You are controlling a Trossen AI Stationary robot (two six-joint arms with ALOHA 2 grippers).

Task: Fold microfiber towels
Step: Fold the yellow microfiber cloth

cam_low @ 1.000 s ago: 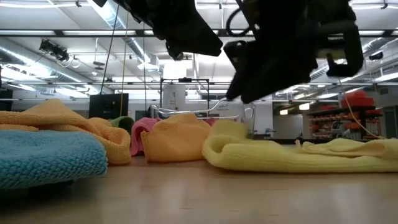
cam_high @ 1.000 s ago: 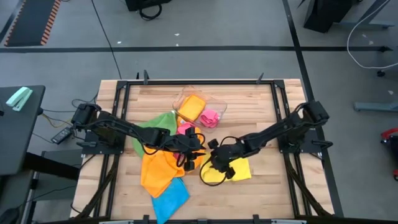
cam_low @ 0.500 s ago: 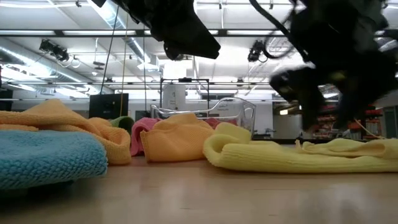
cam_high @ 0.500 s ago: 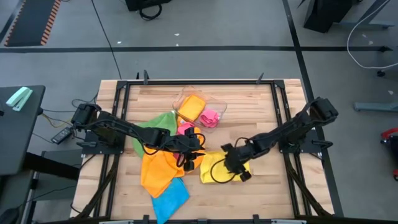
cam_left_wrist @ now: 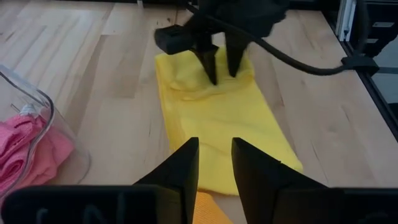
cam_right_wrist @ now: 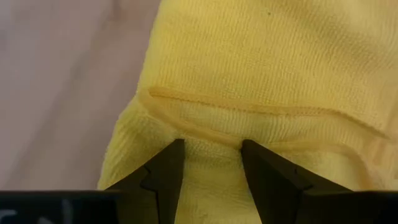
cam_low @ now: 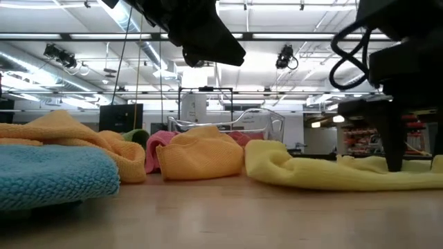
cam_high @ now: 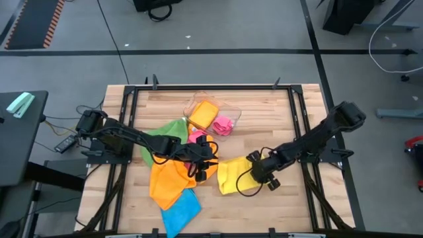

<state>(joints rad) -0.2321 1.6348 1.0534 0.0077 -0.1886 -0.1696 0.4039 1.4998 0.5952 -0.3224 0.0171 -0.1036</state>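
Observation:
A yellow towel [cam_high: 232, 177] lies flat on the table just right of centre. My right gripper [cam_high: 263, 175] stands open over the towel's right end, fingers pointing steeply down, tips on the cloth [cam_left_wrist: 222, 73]. My left gripper [cam_high: 210, 165] hangs open above the table at the towel's left end, nothing between its fingers [cam_left_wrist: 215, 163]. To its left lie an orange towel [cam_high: 168, 184], a blue one [cam_high: 180, 210], a green one [cam_high: 165, 129] and a pink one [cam_high: 196, 137]. My right gripper comes from above, pointing steeply down, and sets both fingertips [cam_left_wrist: 210, 71] on the yellow towel near its right end. A low ridge of cloth [cam_right_wrist: 211, 146] stands between the open fingers, just short of a hemmed edge. The towel lies on the table.
A clear plastic tray [cam_high: 232, 112] at the far middle holds an orange towel [cam_high: 203, 114] and a pink one [cam_high: 225, 124]. Black frame rails [cam_high: 301, 132] run along the table's left and right sides. Bare wood shows at the near right [cam_high: 277, 211].
My right gripper has gone toward the table's right edge along the yellow towel, sunk, and tipped to point more steeply down; its tips now rest on the towel's right end. The towel's left end has drawn a little toward the right.

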